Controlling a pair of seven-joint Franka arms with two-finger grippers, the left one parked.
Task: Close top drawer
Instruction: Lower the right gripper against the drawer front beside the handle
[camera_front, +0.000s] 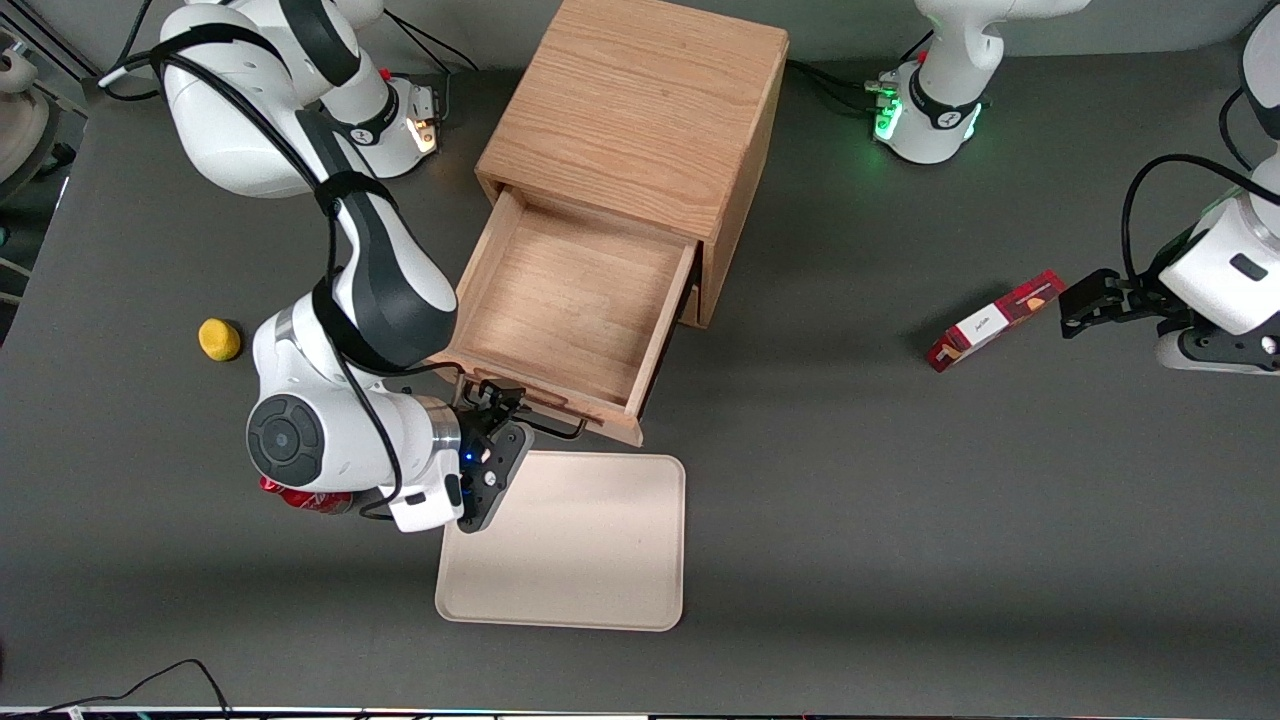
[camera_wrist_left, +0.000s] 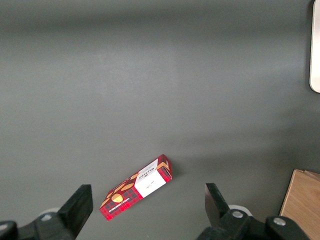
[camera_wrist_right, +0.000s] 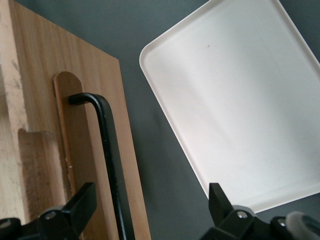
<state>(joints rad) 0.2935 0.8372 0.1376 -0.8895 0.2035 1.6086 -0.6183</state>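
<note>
— Starting at the working arm's end of the table: what lies there?

— A yellow lump (camera_front: 219, 339), then a red can (camera_front: 300, 497) half hidden under the arm.

— And the gripper (camera_front: 492, 402)?

— Right at the black handle (camera_wrist_right: 107, 150) of the top drawer (camera_front: 570, 300), fingers (camera_wrist_right: 80, 207) spread, one on each side of the bar, not pinching it.

— The drawer itself?

— Pulled well out of the cabinet (camera_front: 640, 110), its front just beside the cream tray (camera_front: 600, 590).

— Toward the parked arm?

— A red box (camera_wrist_left: 137, 187) lies flat on the table (camera_front: 900, 500).
</note>
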